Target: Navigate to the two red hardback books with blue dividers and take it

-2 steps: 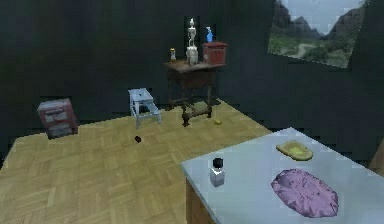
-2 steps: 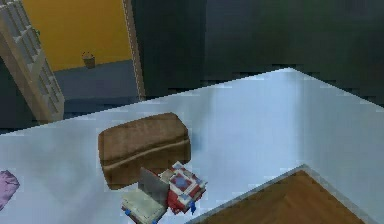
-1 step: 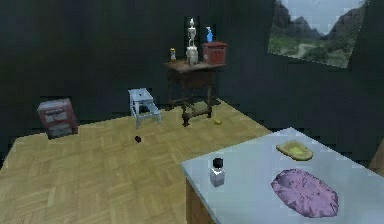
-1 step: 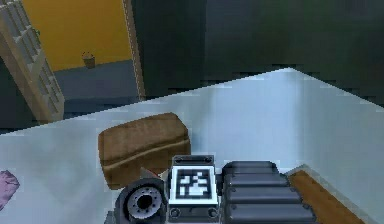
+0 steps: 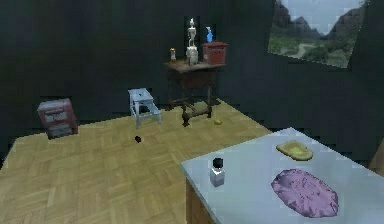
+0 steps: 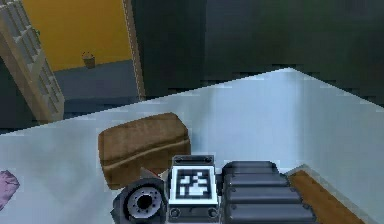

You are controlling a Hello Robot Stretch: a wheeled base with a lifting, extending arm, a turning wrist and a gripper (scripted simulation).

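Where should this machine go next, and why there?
Probably drive ahead over the wood floor toward the dark side table at the far wall, skirting the near grey table. The red block on that side table, with something blue at its top, looks the likeliest match for the books, though too small to be sure, and it is far off.
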